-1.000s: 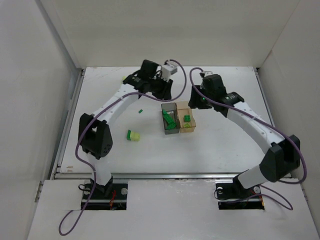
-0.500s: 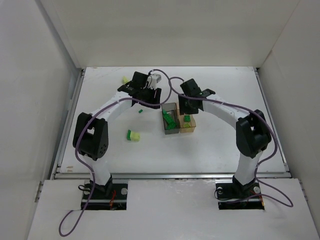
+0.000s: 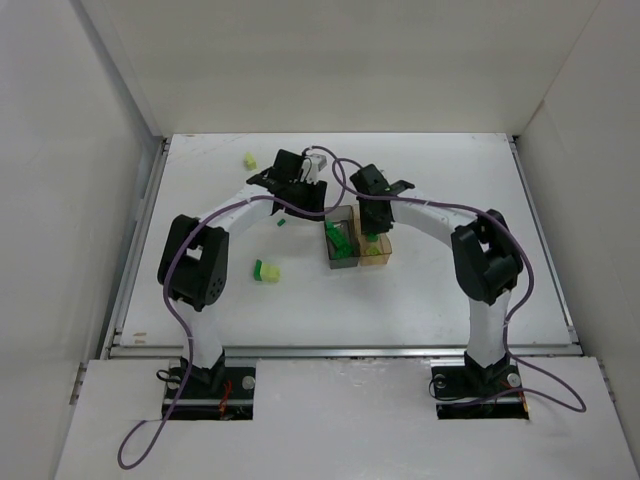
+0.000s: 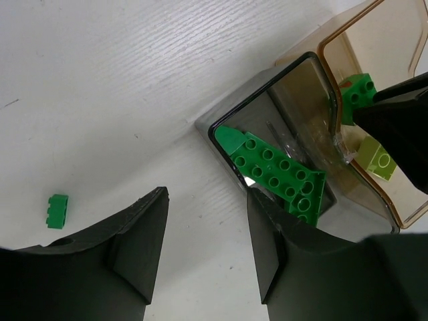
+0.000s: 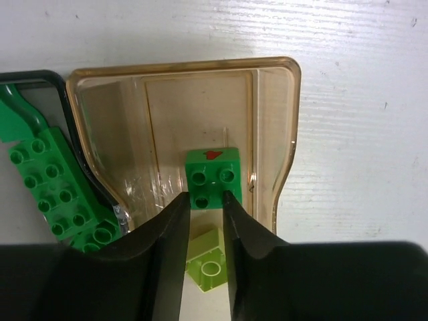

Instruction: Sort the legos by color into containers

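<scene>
Amber container [image 5: 294, 100] seemingly misholds a dark green brick [image 5: 212, 175]; right end effector [image 5: 205, 200] straddles it narrowly, grip unclear; left end effector [image 4: 207, 200], ten o'clock, gapes empty.

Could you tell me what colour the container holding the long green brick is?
The container is smoky translucent grey, clearest in the left wrist view.

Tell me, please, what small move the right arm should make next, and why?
Probably nudge the right gripper onto the dark green brick and close: it shares the amber container with a pale brick, while dark green pieces lie in the grey container.
</scene>
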`<state>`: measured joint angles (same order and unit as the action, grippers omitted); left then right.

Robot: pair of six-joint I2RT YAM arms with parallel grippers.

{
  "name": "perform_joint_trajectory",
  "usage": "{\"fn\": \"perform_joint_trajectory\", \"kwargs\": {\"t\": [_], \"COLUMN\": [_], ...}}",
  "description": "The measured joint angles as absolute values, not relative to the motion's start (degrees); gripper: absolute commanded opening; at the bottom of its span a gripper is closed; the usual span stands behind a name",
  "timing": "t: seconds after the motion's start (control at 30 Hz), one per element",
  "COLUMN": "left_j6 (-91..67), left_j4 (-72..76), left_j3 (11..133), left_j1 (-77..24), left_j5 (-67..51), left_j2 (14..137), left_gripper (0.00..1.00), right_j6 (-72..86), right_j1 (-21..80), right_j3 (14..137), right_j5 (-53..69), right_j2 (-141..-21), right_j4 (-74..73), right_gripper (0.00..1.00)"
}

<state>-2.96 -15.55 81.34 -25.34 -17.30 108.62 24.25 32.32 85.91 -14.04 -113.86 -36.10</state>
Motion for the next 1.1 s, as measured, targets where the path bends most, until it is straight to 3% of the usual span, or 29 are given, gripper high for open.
{"fn": "perform_joint_trajectory", "kwargs": {"t": [0.17, 0.53, 0.73, 1.1], "left_j6": [-3.16, -3.68, -3.84, -3.86], "left_j4": [-15.16, -14.92, -14.85, -14.83], "left_j3": [81.34, 81.34, 81.34, 81.34], "left_j1": [-25.52, -25.74, -25.71, -25.71], "left_j5": [-17.02, -16.21, -16.05, -16.03], "left_j2": [108.62, 108.62, 108.62, 108.62], "left_gripper": [0.47, 0.47, 0.47, 0.47], "right_j6": [23.81, 23.29, 22.55, 22.06], "right_j1": [32.36, 33.85, 34.50, 34.57], "right_j3": [86.11, 86.54, 86.54, 86.54], "right_j5": [-14.11, -15.09, -15.55, -14.94], "right_j2": [-114.06, -114.80, -114.80, -114.80], "right_j4": [-35.07, -34.48, -34.46, -34.52], "right_gripper": [0.07, 0.13, 0.22, 0.25]}}
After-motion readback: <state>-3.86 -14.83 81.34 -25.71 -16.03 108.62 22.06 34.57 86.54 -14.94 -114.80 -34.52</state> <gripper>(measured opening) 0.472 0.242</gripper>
